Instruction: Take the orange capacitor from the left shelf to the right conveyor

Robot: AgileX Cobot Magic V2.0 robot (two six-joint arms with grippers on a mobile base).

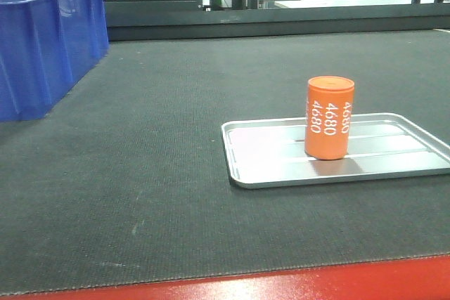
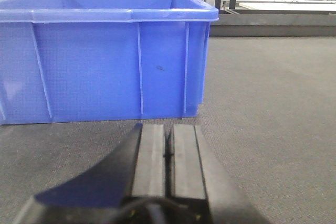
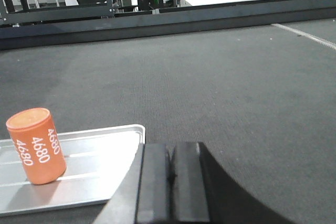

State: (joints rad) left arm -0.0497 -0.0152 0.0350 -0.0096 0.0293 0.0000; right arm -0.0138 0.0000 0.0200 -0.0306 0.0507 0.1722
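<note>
The orange capacitor [image 1: 329, 119] stands upright in the silver tray [image 1: 267, 173], right of centre on the dark belt [image 1: 140, 173]. It looks rigid, smooth, probably slippery; grip mid-body. Left gripper [image 2: 168, 153] and right gripper [image 3: 169, 174] are closed, empty

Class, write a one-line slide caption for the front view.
Orange can stands upright in a silver tray on the dark belt, blue bin at left.

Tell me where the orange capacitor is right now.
In the front view, the orange capacitor stands upright in the silver metal tray on the dark belt, right of centre, far from the blue bin.
</note>
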